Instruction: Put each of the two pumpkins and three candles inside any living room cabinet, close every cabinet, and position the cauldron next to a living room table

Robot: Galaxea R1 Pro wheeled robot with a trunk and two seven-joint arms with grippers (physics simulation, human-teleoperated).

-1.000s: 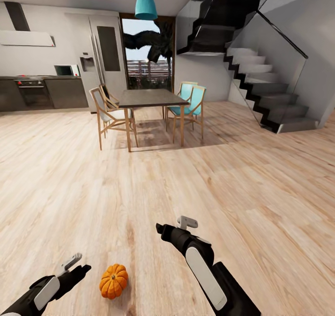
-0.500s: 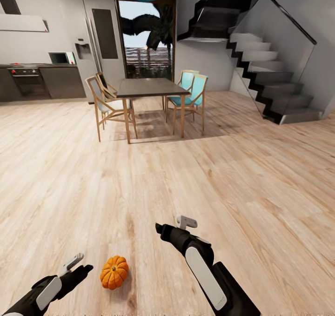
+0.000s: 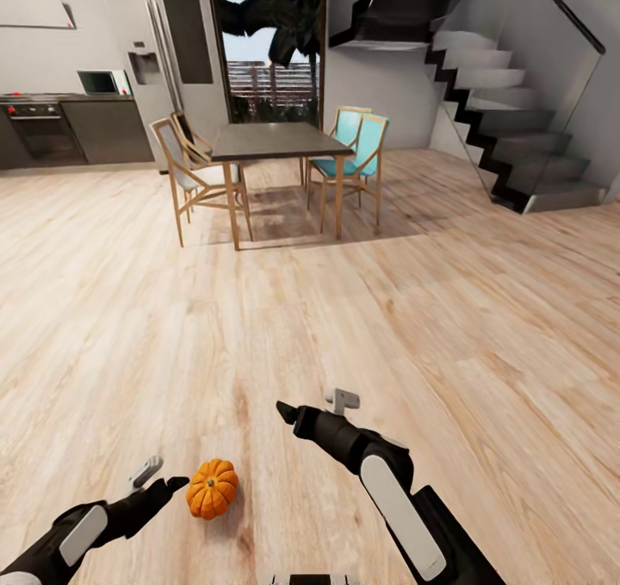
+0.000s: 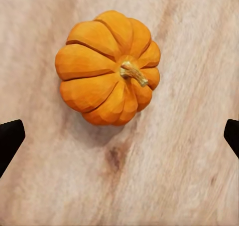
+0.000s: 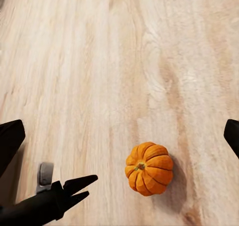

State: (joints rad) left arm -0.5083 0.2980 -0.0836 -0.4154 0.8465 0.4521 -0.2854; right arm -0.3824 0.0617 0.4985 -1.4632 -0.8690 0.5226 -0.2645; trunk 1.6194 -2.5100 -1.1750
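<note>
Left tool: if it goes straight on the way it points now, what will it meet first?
Most likely the small bright-orange ribbed pumpkin on the pale wooden floor. The open left tool points at it, with nothing between, though the depth is hard to judge.

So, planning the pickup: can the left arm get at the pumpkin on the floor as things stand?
Probably yes. The left end effector is open just beside the pumpkin, which sits alone on bare wood floor; nothing lies between them.
</note>
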